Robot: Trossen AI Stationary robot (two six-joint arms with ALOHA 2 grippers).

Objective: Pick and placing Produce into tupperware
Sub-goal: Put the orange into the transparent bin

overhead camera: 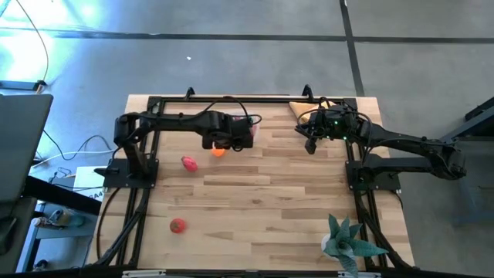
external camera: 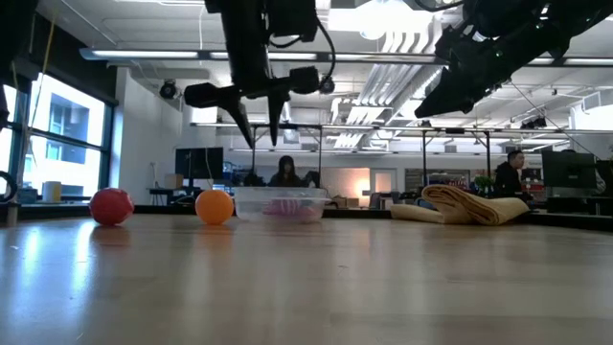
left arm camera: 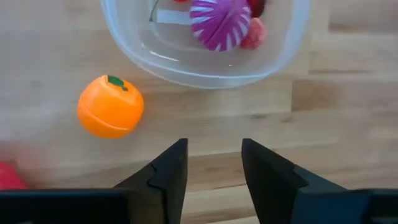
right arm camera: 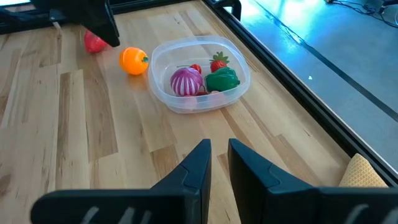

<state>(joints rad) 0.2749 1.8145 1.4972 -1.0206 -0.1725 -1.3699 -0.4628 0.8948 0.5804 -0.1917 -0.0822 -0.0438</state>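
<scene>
The wooden bench (overhead camera: 262, 201) carries everything, and the clear tupperware (right arm camera: 199, 78) near its far edge serves as the landmark. The left arm reaches across from the tupperware's left, and its left gripper (left arm camera: 214, 158) hangs above the bench just beside the tupperware's near wall, its jaws parted by a moderate gap with nothing between them. The right arm sits well to the right of the tupperware, its right gripper (right arm camera: 219, 155) raised off the bench with jaws drawn narrow and empty, pointing toward the tupperware. A tan cloth (external camera: 469, 204) lies folded far to the right of the tupperware, by the far edge. A teal spiky plant (overhead camera: 347, 241) stands at the near right corner, well apart from the tupperware. Inside the tupperware lie a magenta striped piece (right arm camera: 186, 81), a green pepper (right arm camera: 222, 79) touching it, and a small red strawberry (right arm camera: 218, 62) behind; a few more red or pink bits show, too hidden to name. An orange toy fruit (left arm camera: 111, 106) rests on the bench just outside the tupperware's left wall. A pinkish-red piece (overhead camera: 188, 163) lies farther left and nearer, and a red tomato-like piece (overhead camera: 177, 225) sits well apart toward the near edge.
</scene>
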